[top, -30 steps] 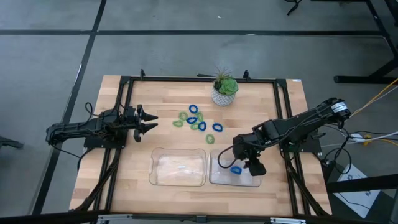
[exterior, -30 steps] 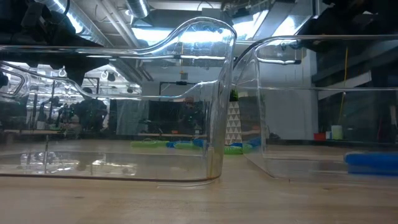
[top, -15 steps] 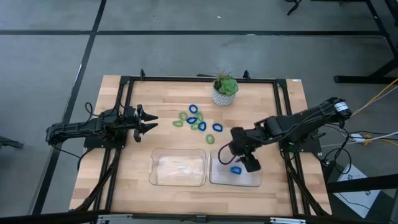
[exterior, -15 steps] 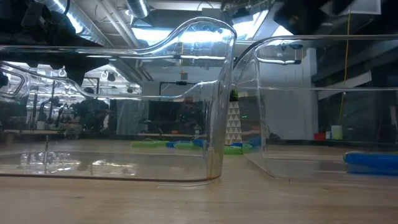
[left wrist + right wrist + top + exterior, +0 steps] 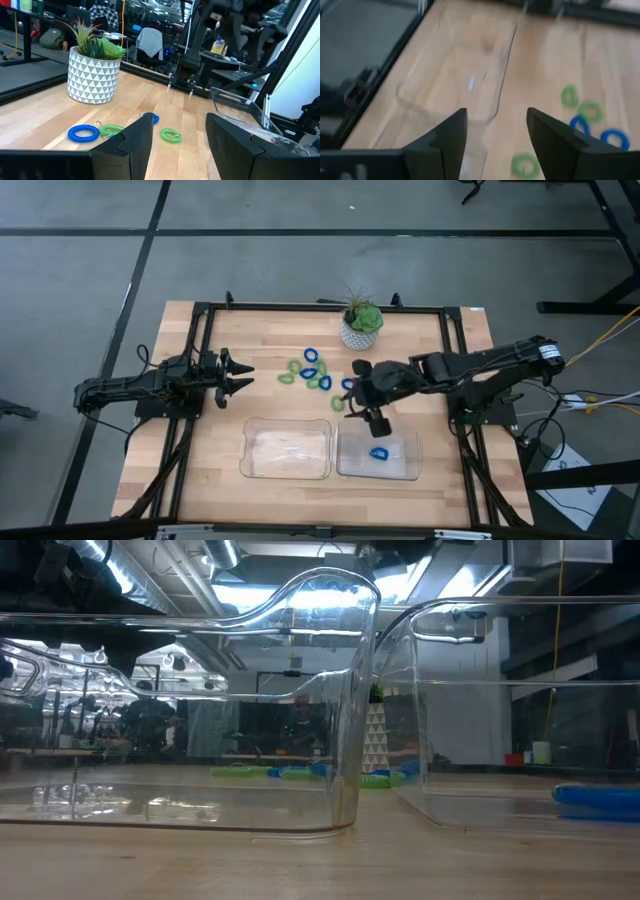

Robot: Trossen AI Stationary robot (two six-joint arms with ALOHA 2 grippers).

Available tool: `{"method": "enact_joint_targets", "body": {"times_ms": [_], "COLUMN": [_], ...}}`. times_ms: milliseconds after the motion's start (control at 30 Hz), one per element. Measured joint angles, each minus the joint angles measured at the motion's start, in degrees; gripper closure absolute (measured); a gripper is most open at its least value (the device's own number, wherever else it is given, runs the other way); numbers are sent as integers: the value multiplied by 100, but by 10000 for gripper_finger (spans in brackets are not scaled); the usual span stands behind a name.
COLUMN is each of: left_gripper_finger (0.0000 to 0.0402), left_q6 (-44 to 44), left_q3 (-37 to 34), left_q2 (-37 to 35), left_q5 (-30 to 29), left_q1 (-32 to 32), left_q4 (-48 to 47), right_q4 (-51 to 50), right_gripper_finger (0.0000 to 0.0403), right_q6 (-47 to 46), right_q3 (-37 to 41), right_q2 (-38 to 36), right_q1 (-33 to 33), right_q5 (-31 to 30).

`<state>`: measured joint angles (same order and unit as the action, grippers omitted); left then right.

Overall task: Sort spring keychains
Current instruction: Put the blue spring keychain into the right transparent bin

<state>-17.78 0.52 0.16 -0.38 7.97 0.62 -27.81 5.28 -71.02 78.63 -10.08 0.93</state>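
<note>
Several blue and light green spring keychains (image 5: 316, 375) lie loose on the wood in front of the potted plant. They also show in the left wrist view, for instance a blue keychain (image 5: 83, 133), and as green and blue keychains (image 5: 590, 111) in the right wrist view. One blue keychain (image 5: 379, 453) lies flat in the right clear tray (image 5: 405, 470), seen low as a blue keychain (image 5: 595, 799). My right gripper (image 5: 365, 417) hangs open between that tray and the pile, holding nothing. My left gripper (image 5: 241, 376) waits open at the table's left side.
The left clear tray (image 5: 253, 465) sits beside the right one near the table's near edge. A potted plant (image 5: 361, 326) in a patterned white pot stands by the far edge behind the pile. Bare wood lies between my left gripper and the keychains.
My right gripper has moved from above the right tray toward the far edge and leftward, toward the keychain pile. The blue keychain in the right tray has stayed where it was.
</note>
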Motion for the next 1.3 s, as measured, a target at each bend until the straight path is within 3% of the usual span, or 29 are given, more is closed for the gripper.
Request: {"method": "enact_joint_targets", "body": {"times_ms": [367,1033,1300], "left_gripper_finger": [224,224,224], "left_q6": [0,0,1], "left_q3": [0,1,0], "left_q2": [-1,-1,0], "left_q5": [-2,-2,-2], "left_q1": [0,0,2], "left_q4": [0,-1,1], "right_q4": [1126,653,524], "right_gripper_finger": [198,198,198], "right_q6": [-31,-197,-158], "right_q3": [0,0,0], "right_q2": [0,315,437], "right_q1": [301,863,1180], "right_q5": [7,7,-295]}}
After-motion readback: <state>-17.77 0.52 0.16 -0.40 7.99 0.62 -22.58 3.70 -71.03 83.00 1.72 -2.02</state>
